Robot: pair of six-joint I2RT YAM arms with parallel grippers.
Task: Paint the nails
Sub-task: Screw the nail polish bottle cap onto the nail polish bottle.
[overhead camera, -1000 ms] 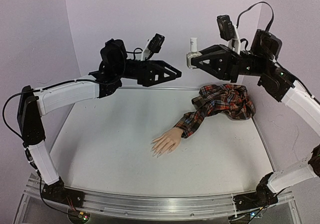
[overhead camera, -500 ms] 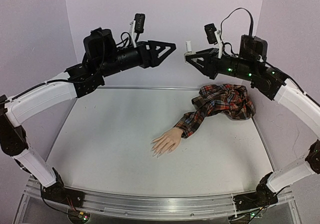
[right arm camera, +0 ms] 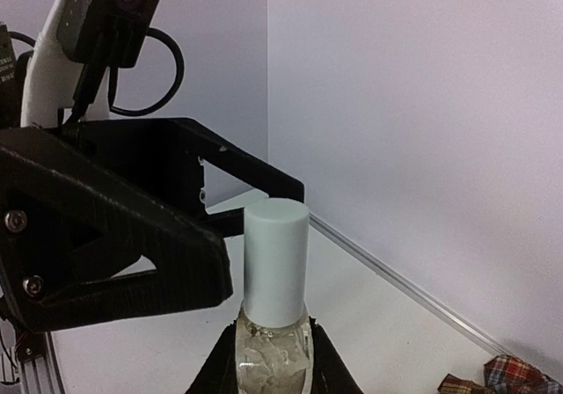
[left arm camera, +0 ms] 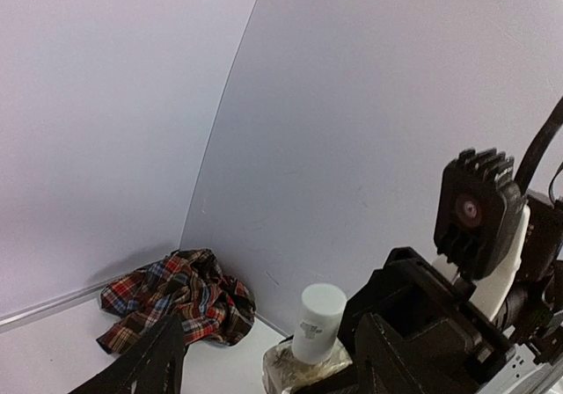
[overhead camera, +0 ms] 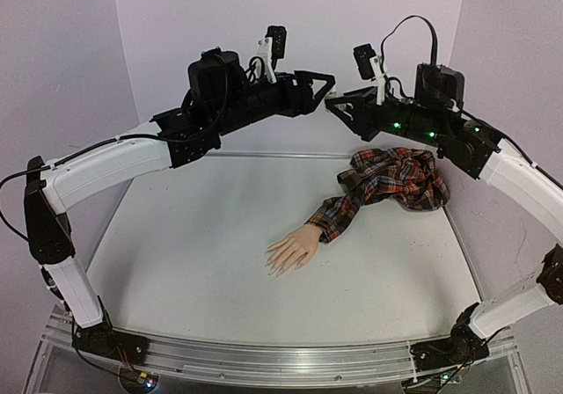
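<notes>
A small clear bottle [right arm camera: 273, 354] with a white cap [right arm camera: 274, 262] stands upright in my right gripper [right arm camera: 273, 375], which is shut on its glass body. High above the table's back edge, my left gripper [overhead camera: 327, 86] meets my right gripper [overhead camera: 338, 104]. The left gripper [left arm camera: 273, 363] is open, with one finger on each side of the cap [left arm camera: 318, 322] and a gap showing. The mannequin hand [overhead camera: 295, 248] lies palm down mid-table in a red plaid sleeve [overhead camera: 345, 207]. Its nails [overhead camera: 277, 267] are tiny at the fingertips, far below both grippers.
The rest of the plaid shirt [overhead camera: 398, 178] is heaped at the back right corner, also seen as a plaid heap [left arm camera: 176, 297] in the left wrist view. Pale walls close the table on the back and both sides. Both arms arch high over the table.
My left gripper has swung right and up until its fingers flank the bottle's cap. The right gripper moved a little left with the bottle, which the top view now hides.
</notes>
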